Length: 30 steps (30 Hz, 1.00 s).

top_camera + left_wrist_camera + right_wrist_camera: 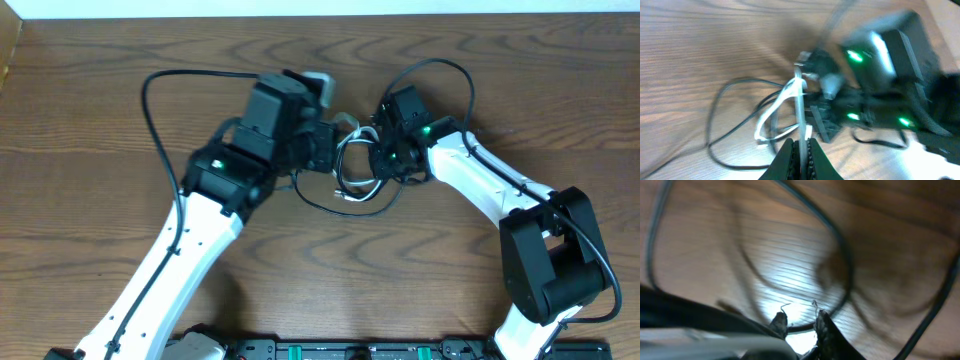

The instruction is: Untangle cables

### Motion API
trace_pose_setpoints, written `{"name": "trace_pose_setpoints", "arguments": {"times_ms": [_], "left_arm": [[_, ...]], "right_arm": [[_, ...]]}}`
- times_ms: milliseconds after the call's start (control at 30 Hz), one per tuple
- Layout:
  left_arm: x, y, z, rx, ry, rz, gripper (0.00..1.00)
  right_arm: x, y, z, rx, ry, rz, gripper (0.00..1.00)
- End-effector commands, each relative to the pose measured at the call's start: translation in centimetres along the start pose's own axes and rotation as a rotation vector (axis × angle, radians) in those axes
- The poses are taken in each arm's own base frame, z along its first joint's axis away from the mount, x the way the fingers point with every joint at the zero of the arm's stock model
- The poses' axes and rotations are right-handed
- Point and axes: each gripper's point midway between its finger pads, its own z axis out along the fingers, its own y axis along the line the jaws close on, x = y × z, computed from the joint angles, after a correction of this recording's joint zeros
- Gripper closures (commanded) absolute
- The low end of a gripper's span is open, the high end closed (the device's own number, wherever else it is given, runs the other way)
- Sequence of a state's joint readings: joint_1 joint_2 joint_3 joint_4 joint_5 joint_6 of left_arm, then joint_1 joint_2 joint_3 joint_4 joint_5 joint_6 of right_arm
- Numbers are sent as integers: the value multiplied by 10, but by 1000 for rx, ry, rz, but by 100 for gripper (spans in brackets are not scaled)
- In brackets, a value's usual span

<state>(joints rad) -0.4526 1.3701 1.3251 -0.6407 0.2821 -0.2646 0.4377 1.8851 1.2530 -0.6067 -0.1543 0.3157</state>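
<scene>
The left gripper (800,151) was pressed together on the white cable (799,100), which ran straight from its fingers up into the tangle at mid-tabletop (100,120). The right gripper (801,321) stood just beside that tangle, slightly spread, with a black cable (807,327) crossing the gap between its fingers. Further black loops lay on the tabletop below both grippers.
</scene>
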Motion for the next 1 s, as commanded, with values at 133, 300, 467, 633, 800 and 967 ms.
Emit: {"name": "trace_pose_setpoints", "arguments": {"times_ms": [133, 300, 467, 633, 800, 967], "left_arm": [[-56, 46, -75, -95, -239, -100, 93], [-56, 84, -106, -182, -290, -187, 93], [-45, 100, -108, -225, -250, -220, 93], [-38, 111, -108, -275, -224, -223, 93], [-21, 114, -104, -292, -150, -225, 93], [-2, 115, -95, -281, -51, -222, 76]], "right_arm": [[7, -44, 5, 110, 18, 201, 90], [8, -49, 4, 112, 24, 213, 91], [9, -43, 5, 75, 38, 189, 88], [12, -24, 3, -34, 67, 96, 83], [7, -2, -18, -138, 52, 8, 78], [-2, 5, -43, -151, -4, -14, 64]]}}
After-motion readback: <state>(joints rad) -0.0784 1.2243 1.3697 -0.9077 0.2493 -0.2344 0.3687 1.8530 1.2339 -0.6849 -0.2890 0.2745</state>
